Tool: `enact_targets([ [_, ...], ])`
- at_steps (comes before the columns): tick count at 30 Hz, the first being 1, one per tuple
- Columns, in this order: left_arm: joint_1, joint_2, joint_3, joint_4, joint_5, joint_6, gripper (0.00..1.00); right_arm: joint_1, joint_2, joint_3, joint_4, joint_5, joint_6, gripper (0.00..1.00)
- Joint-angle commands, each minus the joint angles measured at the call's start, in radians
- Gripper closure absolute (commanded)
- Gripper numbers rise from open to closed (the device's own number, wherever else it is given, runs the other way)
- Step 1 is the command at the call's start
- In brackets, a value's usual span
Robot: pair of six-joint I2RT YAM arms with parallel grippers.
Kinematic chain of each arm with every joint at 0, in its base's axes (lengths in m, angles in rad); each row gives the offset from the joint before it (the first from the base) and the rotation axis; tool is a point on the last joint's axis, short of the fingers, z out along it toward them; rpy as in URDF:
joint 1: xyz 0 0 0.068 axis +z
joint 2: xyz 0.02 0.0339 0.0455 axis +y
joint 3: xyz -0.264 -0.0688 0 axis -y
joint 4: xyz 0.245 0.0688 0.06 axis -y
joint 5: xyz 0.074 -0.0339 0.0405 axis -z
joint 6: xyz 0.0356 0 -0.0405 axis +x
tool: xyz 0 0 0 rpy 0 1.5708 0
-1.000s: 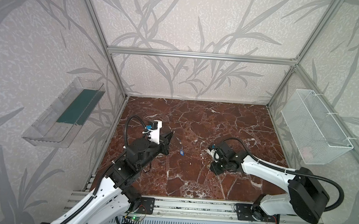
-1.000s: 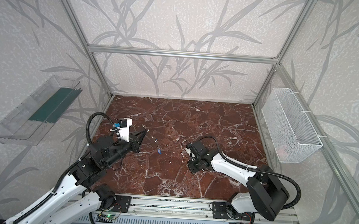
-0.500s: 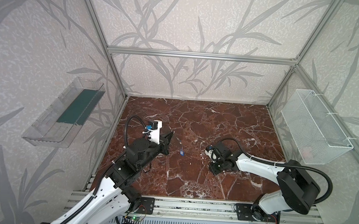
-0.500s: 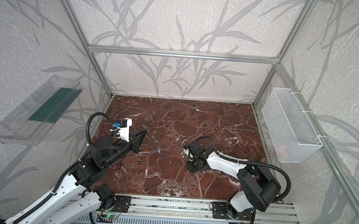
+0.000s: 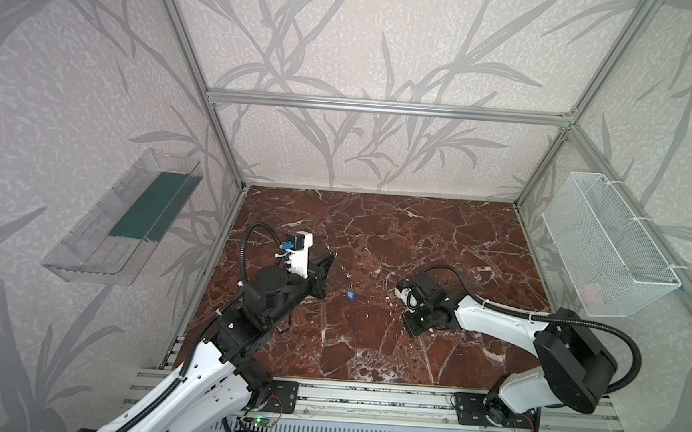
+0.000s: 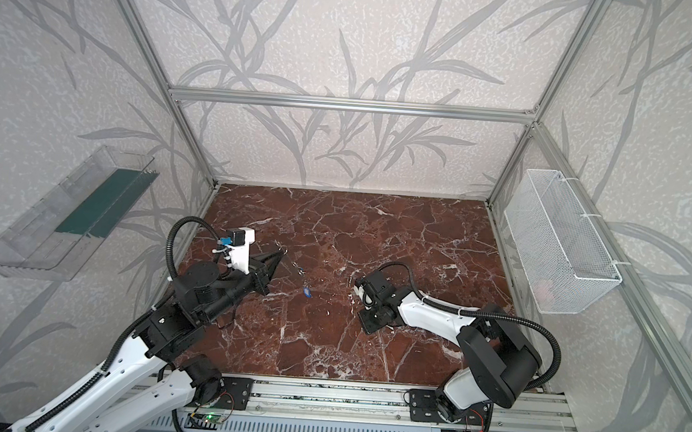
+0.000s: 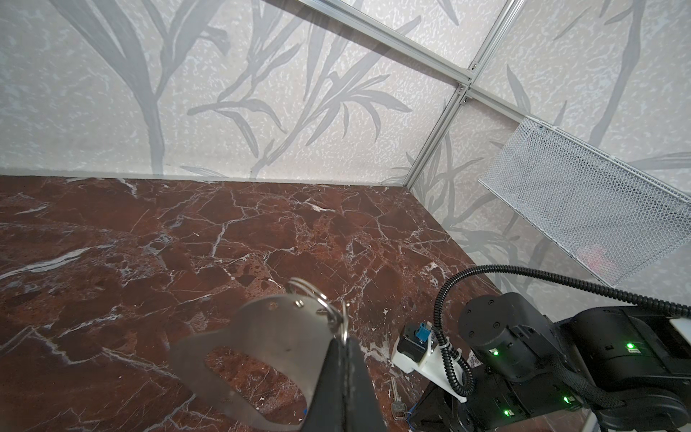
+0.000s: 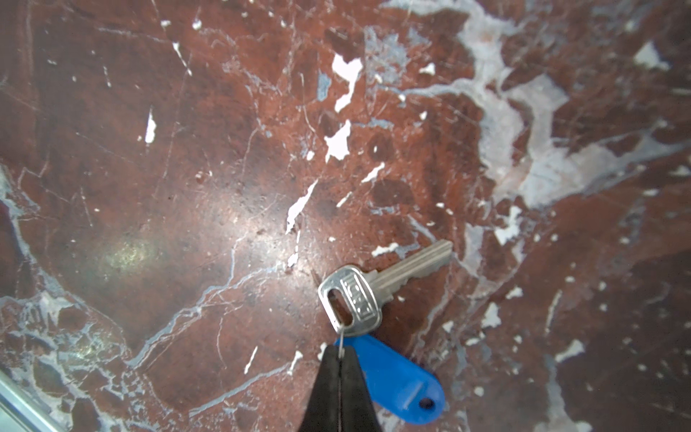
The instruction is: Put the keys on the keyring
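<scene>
My left gripper [image 7: 342, 338] [image 5: 330, 258] is shut on the edge of the keyring [image 7: 276, 336], a grey half-moon plate with an oval cut-out, held above the marble floor [image 5: 418, 230]. Small rings [image 7: 318, 299] pass through its edge holes. In both top views a key with a blue tag [image 5: 350, 294] [image 6: 307, 292] dangles below the plate. My right gripper [image 8: 339, 349] [image 5: 411, 330] is low at the floor, shut on the thin wire ring of another silver key [image 8: 374, 288] [image 7: 394, 392]. That key lies flat with its blue tag [image 8: 396, 377] beside the fingertips. The right arm hides it in both top views.
A white wire basket [image 5: 609, 248] hangs on the right wall and a clear plastic tray [image 5: 127, 218] on the left wall. Aluminium rails [image 5: 364, 402] run along the front edge, carrying both arm bases. The right arm's cable loop [image 5: 449, 270] arches over its wrist.
My right gripper's jaws have shut on the key's ring at the floor, and the right arm's elbow has shifted. The left arm and the keyring have stayed still.
</scene>
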State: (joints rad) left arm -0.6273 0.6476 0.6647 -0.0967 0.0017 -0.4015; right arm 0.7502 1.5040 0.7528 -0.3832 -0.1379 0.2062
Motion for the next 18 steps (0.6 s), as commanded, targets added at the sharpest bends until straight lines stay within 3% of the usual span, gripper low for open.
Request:
enact_targets([
  [1, -0.001, -0.009, 0.0, 0.046, 0.009, -0.001, 1.0, 0.005, -0.008, 0.076, -0.045, 0.029, -0.006, 1.0],
  [11, -0.001, -0.032, -0.005, 0.046, 0.009, -0.002, 1.0, -0.032, 0.177, 0.397, -0.17, 0.062, -0.059, 1.0],
  [18, -0.001, -0.04, -0.007, 0.044, 0.01, -0.002, 1.0, -0.048, 0.262, 0.411, -0.134, 0.02, -0.051, 1.0],
])
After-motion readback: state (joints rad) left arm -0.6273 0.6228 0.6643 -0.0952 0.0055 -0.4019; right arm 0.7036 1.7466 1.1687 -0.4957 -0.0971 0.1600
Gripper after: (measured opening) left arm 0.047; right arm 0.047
